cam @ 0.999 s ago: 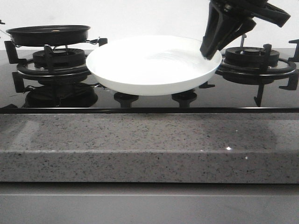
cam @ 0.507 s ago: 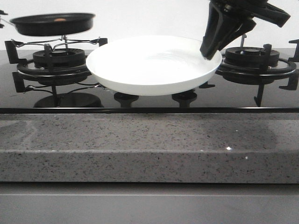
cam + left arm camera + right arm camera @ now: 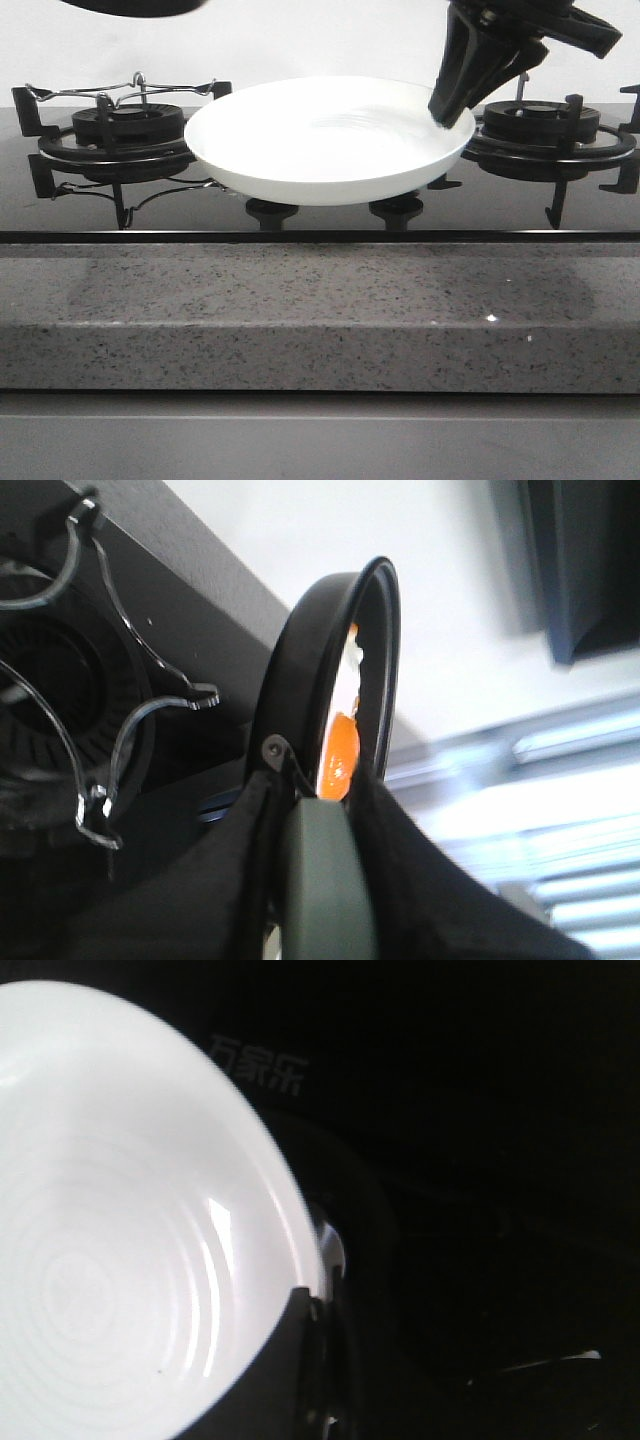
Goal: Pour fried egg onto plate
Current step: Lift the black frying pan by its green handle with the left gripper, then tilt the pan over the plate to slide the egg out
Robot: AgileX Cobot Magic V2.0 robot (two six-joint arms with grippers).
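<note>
A speckled grey stone counter edge (image 3: 320, 310) runs across the foreground of the front view, and behind it lies a glossy black cooktop (image 3: 320, 222). Above the cooktop, between the two burners, the white plate (image 3: 325, 140) is held level and clear of the surface. The right gripper (image 3: 452, 100) comes down from above and pinches the plate's right rim, one black finger on the inner side; the right wrist view shows the plate (image 3: 120, 1220) filling about the left half of the picture with a dark finger lying against its rim, and nothing lies in it. To the left stands the left burner (image 3: 125, 125) with a bent wire rack (image 3: 120, 92) over it, and to the right the right burner (image 3: 545, 125). Farthest back and highest, at the top left edge, only the underside of the black pan (image 3: 135, 6) shows. In the left wrist view the pan (image 3: 300, 670) is seen edge-on and steeply tilted, its handle (image 3: 320, 880) running between the cloth-covered fingers (image 3: 225, 880) of the left gripper (image 3: 320, 900), which seem clamped on it, though they are blurred. The fried egg (image 3: 340, 742), white with an orange yolk, lies inside the pan near the handle end.
</note>
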